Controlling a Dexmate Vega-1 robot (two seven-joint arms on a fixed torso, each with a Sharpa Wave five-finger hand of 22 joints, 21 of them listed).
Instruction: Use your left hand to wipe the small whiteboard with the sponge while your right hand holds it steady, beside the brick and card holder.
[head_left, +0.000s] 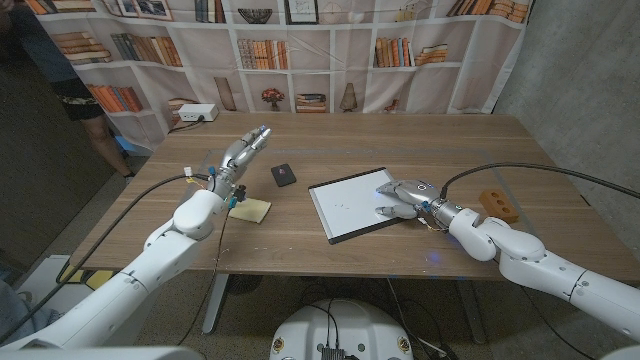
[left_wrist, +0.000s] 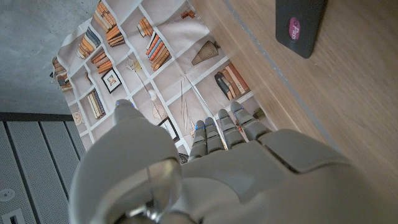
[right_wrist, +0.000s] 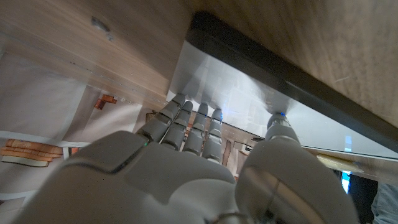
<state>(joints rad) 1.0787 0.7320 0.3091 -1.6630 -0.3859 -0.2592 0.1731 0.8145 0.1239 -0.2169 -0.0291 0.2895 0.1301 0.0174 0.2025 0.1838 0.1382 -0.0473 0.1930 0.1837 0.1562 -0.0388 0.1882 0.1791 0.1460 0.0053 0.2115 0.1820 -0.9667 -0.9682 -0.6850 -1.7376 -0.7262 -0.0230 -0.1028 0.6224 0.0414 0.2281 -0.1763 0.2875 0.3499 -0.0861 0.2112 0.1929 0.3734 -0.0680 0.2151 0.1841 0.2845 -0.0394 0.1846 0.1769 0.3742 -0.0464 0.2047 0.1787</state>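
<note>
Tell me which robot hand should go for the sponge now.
Left. The left robot hand hovers open just behind the yellow sponge, holding nothing. The right robot hand rests on the whiteboard, across the table from the sponge.

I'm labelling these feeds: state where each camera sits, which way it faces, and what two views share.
Head view: on the robot's head, looking down at the table; both arms, left hand, right hand on whiteboard.
Left wrist view: along the left hand toward the backdrop; card holder.
Right wrist view: along the right hand at the whiteboard.
Shared: whiteboard, head and right wrist.
</note>
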